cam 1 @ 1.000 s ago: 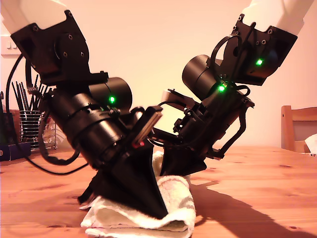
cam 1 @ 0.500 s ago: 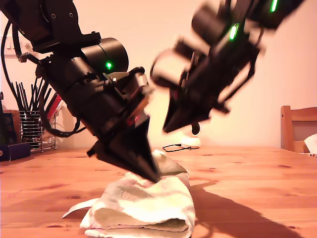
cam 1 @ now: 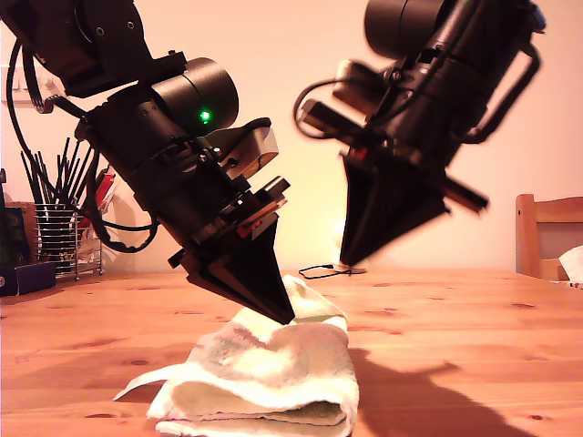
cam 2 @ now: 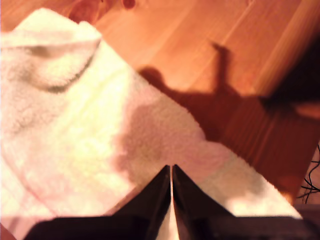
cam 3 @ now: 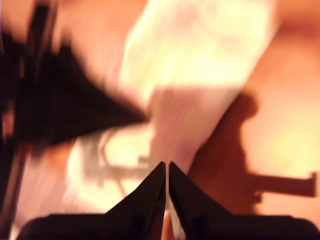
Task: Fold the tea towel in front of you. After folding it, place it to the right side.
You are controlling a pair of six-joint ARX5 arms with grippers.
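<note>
The cream-white terry tea towel, with faint pink and green patches, lies folded into a thick bundle on the warm-brown wooden table, directly under my first gripper. That claw's two black tapered jaws are pressed together to a point, and the tip sits at or just above the cloth's top layer; I cannot tell whether any terry is pinched between them. In the first wrist view the towel spreads out ahead of and around the closed tip, and its long axis runs slantwise away from me.

My second gripper hangs well clear above the table, beyond the far end of the bundle, with jaws likewise together and nothing in them. Its own view is blurred, yet it shows the towel lying ahead of the tip and the other arm's dark shape off to one side.

I judge the folding done or nearly so. The placing move turns on this: the bundle lies right beneath my first claw, which is clearly the nearer one, so the carry aside most likely falls to it.
</note>
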